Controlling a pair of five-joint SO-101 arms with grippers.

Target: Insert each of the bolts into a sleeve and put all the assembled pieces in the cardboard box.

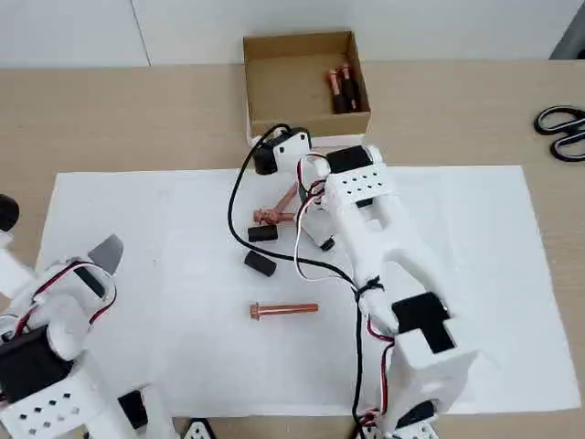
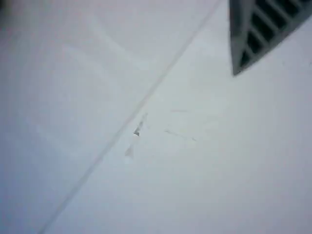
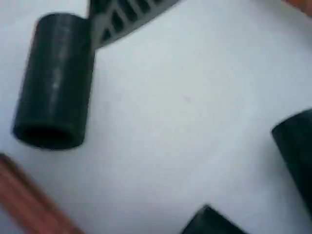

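From above: cardboard box (image 1: 274, 91) at the far side of the table (image 1: 119, 119), open-topped, two assembled pieces (image 1: 343, 90) against its right wall. Just in front, right arm (image 1: 370, 219) stretched across the white paper (image 1: 146, 302), wrist low over a cluster. There, bolt (image 1: 272, 217), second bolt (image 1: 289, 194) slanting under the wrist, sleeve (image 1: 262, 232) just beside them, second sleeve (image 1: 260, 263) a little nearer. Third bolt (image 1: 283, 311) alone mid-paper, open room all round. Left gripper (image 1: 105, 254) over the paper's left side, about midway between far and near edges, well apart from every part. Scissors (image 1: 559, 133) cut off at the right edge. Jaw state of either arm: cannot tell from here.

Left wrist: bare paper crossed by one straight line, with a ribbed grey part of the left gripper at the frame's edge. Spread or pressed together, cannot tell.

Right wrist: one sleeve lying on its side, ribbed part of the right gripper (image 3: 122, 17) touching one end. Cut off at the edges: another sleeve, a copper shaft, a dark shape impossible to identify. Jaws: cannot tell.
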